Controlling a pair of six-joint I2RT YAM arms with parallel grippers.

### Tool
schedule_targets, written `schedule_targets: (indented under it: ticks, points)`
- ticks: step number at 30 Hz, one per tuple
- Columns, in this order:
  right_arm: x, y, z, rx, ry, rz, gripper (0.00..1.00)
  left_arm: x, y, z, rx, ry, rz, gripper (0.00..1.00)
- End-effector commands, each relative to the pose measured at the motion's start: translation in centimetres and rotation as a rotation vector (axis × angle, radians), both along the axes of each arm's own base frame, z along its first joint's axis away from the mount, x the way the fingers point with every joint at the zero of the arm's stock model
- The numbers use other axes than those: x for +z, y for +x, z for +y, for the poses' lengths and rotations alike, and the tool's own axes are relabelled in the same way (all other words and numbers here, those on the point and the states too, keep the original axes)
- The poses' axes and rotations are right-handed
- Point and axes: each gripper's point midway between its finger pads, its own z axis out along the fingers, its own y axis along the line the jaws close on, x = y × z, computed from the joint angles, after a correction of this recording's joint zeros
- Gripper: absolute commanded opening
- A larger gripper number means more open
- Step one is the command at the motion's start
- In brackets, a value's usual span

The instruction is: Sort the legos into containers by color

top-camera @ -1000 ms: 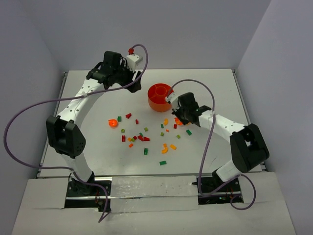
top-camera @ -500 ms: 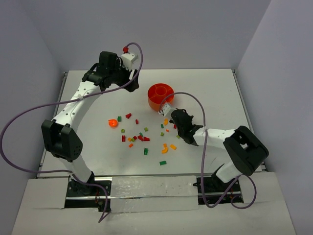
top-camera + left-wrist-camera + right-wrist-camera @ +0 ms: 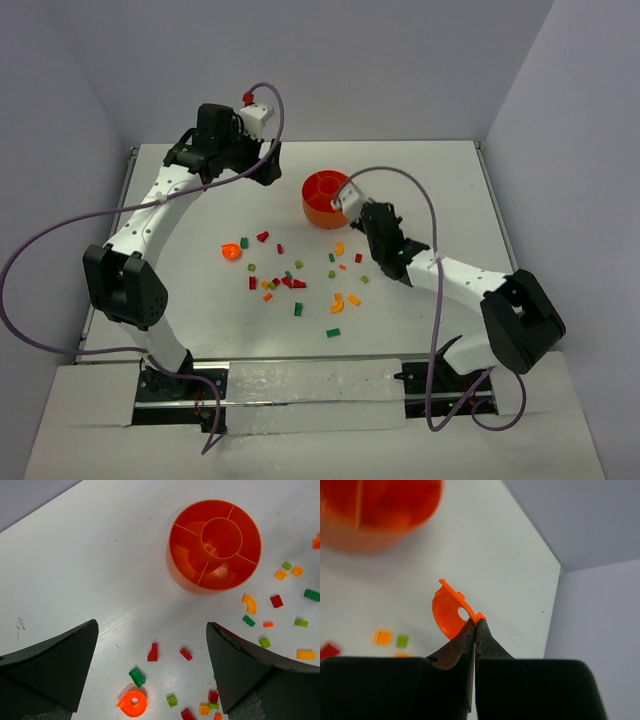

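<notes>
Your right gripper (image 3: 476, 624) is clamped shut on a thin orange arch piece (image 3: 451, 614), which sticks up and to the left of the closed tips in the right wrist view. At the upper left of that frame the orange bowl (image 3: 360, 535) shows only as a blur. A few legos (image 3: 382, 637) lie on the white worktop (image 3: 485, 555) at the lower left. In the top view this arm's white wrist camera (image 3: 348, 196) overlaps the bowl's right edge, so that part of the rim is hidden from you, and its purple cable (image 3: 400, 172) arcs above the arm.

Your left gripper (image 3: 151, 625) stands wide apart and holds nothing. Its two dark fingers (image 3: 55, 665) fill the lower corners of the left wrist view. Between them you see bare worktop with a red wedge (image 3: 153, 652), a green brick (image 3: 136, 676) and an orange ring (image 3: 133, 703). The bowl sits at the upper middle of that frame, its dividing walls running out from a central round cup (image 3: 222, 535). More legos lie scattered to its right and below it. The nearest is an orange curved bit (image 3: 249, 603) just under the bowl's lower right side, apart from the wall.
</notes>
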Motion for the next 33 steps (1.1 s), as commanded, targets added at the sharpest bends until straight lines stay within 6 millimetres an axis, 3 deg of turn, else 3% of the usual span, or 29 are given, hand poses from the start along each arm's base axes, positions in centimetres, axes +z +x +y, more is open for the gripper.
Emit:
schedule_targets:
  ticks: [1, 5, 14, 22, 33]
  points:
    - [7.5, 2.2, 1.7, 0.003, 0.367, -0.020, 0.00, 4.6, 0.4, 0.1, 0.000, -0.091, -0.092, 0.99]
    - [10.6, 4.7, 4.3, 0.047, 0.434, -0.038, 0.00, 4.5, 0.8, 0.3, 0.021, -0.094, -0.097, 0.99]
    - [8.9, 10.8, 6.6, 0.031, 0.436, 0.030, 0.00, 4.1, 1.7, 1.6, 0.070, -0.083, -0.102, 0.99]
    - [6.6, 12.6, 8.8, 0.068, 0.467, 0.128, 0.00, 3.7, 2.3, 2.4, 0.088, -0.076, -0.095, 0.99]
    - [4.9, 12.5, 10.7, 0.126, 0.479, 0.229, 0.00, 2.7, 2.7, 3.4, 0.103, -0.063, -0.072, 0.99]
